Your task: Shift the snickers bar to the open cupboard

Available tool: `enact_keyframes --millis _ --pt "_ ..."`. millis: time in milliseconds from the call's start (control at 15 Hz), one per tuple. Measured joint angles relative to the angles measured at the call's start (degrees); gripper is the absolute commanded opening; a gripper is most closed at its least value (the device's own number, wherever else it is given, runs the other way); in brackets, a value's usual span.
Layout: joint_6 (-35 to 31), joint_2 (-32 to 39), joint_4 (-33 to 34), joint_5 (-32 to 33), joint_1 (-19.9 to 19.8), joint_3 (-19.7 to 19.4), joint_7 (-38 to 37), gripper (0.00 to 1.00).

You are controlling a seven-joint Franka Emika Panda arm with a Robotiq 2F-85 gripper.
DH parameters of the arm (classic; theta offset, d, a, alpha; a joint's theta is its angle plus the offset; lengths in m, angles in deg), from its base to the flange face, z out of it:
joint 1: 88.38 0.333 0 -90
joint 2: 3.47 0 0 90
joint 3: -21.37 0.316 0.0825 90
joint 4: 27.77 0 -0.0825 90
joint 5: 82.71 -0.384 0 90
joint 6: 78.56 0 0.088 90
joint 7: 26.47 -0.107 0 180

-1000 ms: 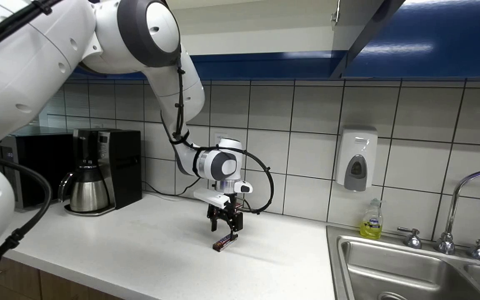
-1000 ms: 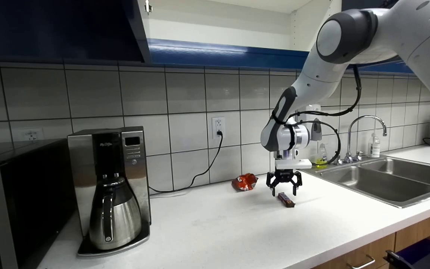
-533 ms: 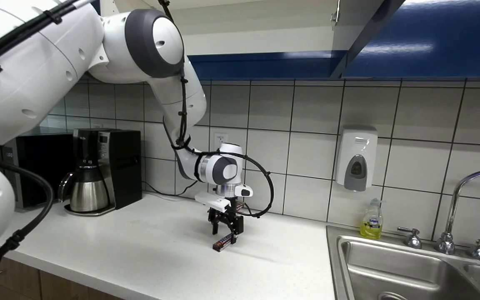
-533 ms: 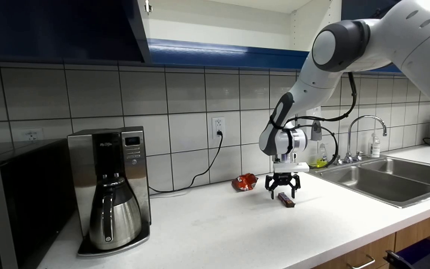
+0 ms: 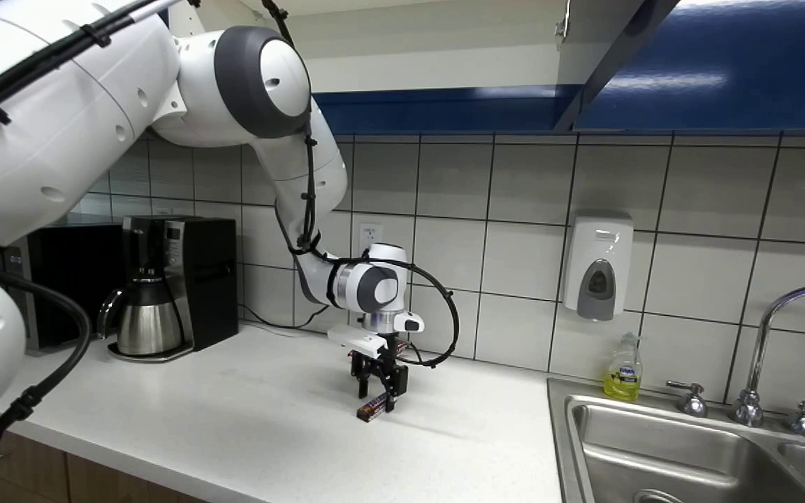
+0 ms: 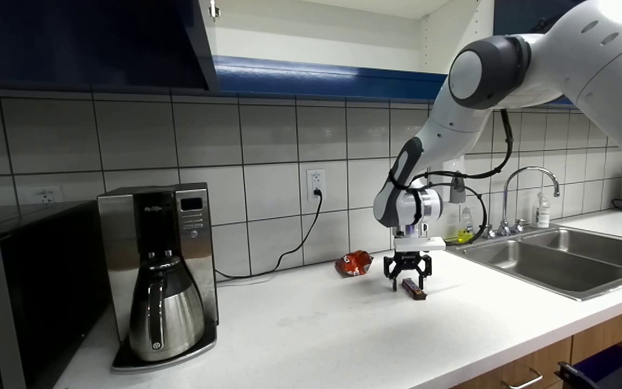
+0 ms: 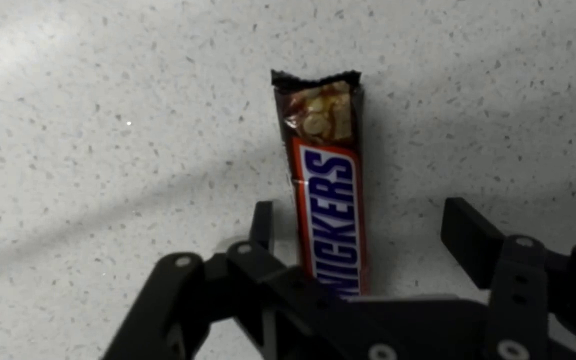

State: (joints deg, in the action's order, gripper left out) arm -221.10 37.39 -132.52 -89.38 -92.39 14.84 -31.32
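Observation:
The snickers bar (image 7: 325,195) is a slim dark brown wrapper with a red-edged label, lying flat on the white counter. It also shows in both exterior views (image 5: 372,407) (image 6: 414,289). My gripper (image 7: 360,225) is open, with its two black fingers on either side of the bar and a gap on both sides. The bar is nearer the left finger in the wrist view, and its near end is hidden by the gripper. The gripper is low, close to the counter, in both exterior views (image 5: 376,401) (image 6: 408,287). The open cupboard (image 6: 322,75) hangs above, with white interior and blue trim (image 5: 444,112).
A crinkled red-orange packet (image 6: 354,263) lies by the wall behind the gripper. A coffee maker (image 6: 154,216) with a steel pot (image 6: 168,319) and a microwave (image 6: 35,270) stand to one side. A steel sink (image 5: 661,447) and soap bottle (image 5: 623,370) are on the other.
My gripper has moved down towards the counter, around the bar. Its fingers look slightly closer together than a second ago. The bar has not moved.

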Motion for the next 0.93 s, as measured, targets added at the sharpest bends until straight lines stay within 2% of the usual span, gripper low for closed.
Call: enact_keyframes --millis 400,467,933 --pt "0.63 0.14 1.12 0.0 0.46 0.0 -0.08 0.1" --pt "0.69 0.14 1.24 0.0 0.6 0.0 -0.12 0.07" --pt "0.71 -0.36 1.39 0.86 0.68 -0.15 -0.14 0.08"
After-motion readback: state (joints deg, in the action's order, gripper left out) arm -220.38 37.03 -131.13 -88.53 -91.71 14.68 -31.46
